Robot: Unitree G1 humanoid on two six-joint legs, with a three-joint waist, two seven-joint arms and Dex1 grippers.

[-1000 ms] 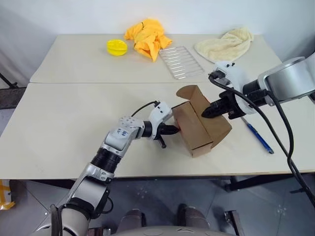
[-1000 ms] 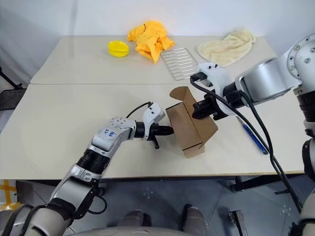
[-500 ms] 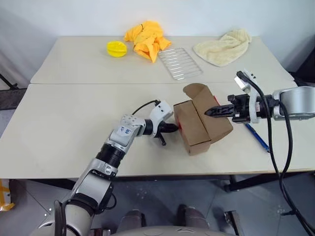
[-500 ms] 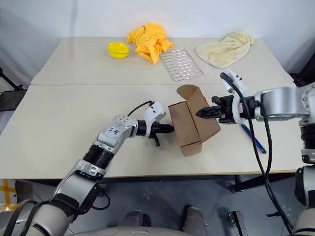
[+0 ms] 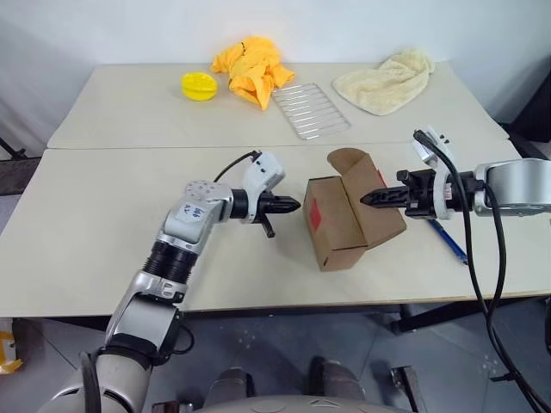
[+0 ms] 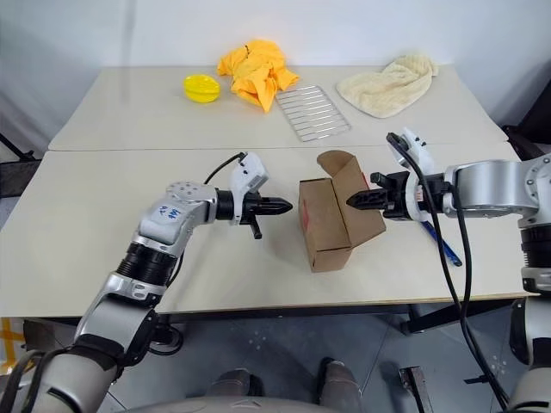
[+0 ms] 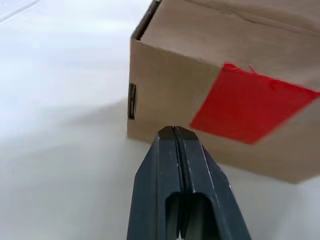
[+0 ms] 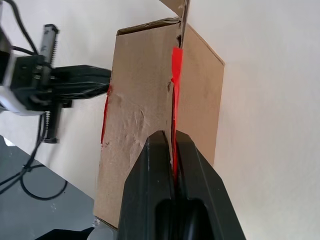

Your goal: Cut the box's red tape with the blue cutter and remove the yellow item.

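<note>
Cardboard box (image 5: 349, 219): brown, on the near table (image 5: 103, 224), lying between the two grippers, with one flap raised at its far end.
Red tape (image 7: 252, 103): a square patch on the box face turned toward the left gripper; in the right wrist view a thin red strip also runs along the flap edge straight ahead of the right fingers.
Left gripper (image 5: 293, 206): clenched with nothing between its fingers, tips pointing at the taped face of the box and just short of it, not touching.
Right gripper (image 5: 366, 199): fingers pressed together, tips at the raised flap on the far side of the box from the left gripper; whether they pinch the flap I cannot tell.
Blue cutter (image 5: 448, 240): lying flat on the table below and just behind the right gripper, untouched by either hand.
Yellow item: cannot tell where it is; the inside of the box is hidden.
Wire rack (image 5: 312, 109): on the far table, well beyond both grippers.
Yellow cloth (image 5: 251, 64): crumpled, beside the rack.
Yellow disc (image 5: 199, 85): just beside the yellow cloth.
Cream towel (image 5: 383, 82): far beyond the right gripper.
</note>
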